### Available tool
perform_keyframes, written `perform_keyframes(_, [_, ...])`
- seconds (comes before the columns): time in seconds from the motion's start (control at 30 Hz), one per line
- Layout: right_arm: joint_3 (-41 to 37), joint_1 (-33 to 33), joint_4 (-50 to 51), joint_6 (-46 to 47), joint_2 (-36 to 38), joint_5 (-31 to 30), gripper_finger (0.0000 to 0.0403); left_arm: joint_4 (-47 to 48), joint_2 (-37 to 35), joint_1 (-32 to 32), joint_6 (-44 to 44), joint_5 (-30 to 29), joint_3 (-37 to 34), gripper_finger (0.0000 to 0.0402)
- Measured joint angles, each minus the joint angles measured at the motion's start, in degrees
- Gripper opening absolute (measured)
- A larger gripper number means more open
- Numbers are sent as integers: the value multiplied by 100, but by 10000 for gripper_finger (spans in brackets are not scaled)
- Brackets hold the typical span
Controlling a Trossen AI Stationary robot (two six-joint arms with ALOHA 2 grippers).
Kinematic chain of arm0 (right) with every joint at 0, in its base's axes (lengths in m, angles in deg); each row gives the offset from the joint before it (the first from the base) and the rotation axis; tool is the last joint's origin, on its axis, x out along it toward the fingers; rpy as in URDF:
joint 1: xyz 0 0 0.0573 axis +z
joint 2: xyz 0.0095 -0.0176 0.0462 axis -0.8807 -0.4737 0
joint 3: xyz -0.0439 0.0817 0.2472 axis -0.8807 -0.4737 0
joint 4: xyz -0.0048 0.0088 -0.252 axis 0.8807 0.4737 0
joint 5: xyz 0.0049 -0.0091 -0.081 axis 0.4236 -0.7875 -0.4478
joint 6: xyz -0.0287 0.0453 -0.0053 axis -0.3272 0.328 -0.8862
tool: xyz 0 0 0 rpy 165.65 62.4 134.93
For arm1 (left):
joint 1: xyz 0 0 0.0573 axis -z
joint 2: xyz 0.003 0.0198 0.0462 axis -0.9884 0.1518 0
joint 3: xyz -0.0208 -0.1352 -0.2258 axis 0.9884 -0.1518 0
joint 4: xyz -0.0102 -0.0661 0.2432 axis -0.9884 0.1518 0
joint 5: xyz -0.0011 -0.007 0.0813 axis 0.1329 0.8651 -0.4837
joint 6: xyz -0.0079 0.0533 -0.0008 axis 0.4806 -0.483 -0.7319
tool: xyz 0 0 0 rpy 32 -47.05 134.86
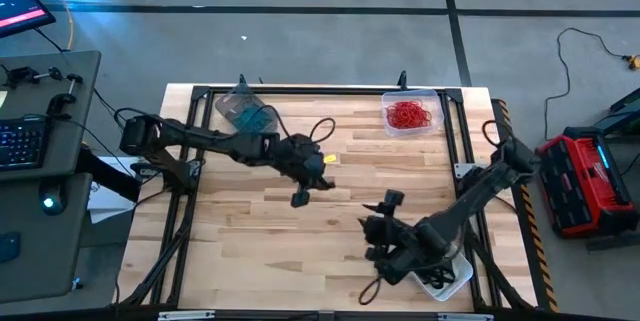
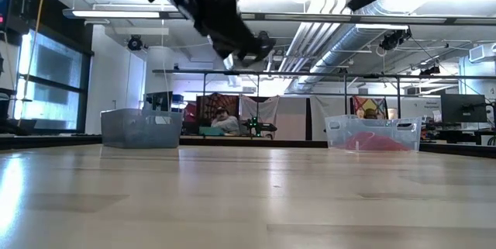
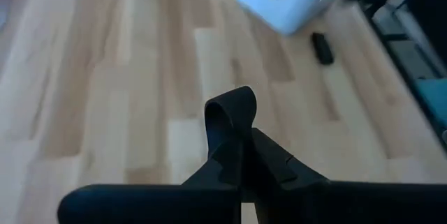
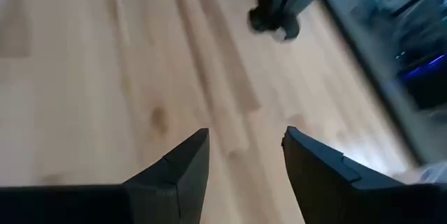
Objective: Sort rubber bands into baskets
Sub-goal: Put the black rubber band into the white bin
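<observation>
Red rubber bands in far basket, well apart from left claw

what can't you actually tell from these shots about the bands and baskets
- High view: the right arm covers much of the near-right basket; its dark contents can't be counted.
- Low view: red bands are a blur through the basket wall.
- Left wrist view: left gripper is shut; whether it pinches a band is unclear.

I see two matte-black jointed arms trailing black cables. The left tool has flat tapered black fingers and a yellow marking nearby; the right tool has wedge-shaped black fingers.
</observation>
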Motion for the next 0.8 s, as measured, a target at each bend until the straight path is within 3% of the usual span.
perform_keyframes(0.13, [0,-214,-450,-690,-235,-463,172,-353,0,276,91,-6,0,1])
perform_keyframes(0.5, [0,-605,-2003,-2120,-290,-448,169,-709,0,704,82,-167,0,1])
perform_keyframes(0.8, [0,-794,-2314,-2646,-290,-77,100,-777,2,868,69,-178,-2,1])
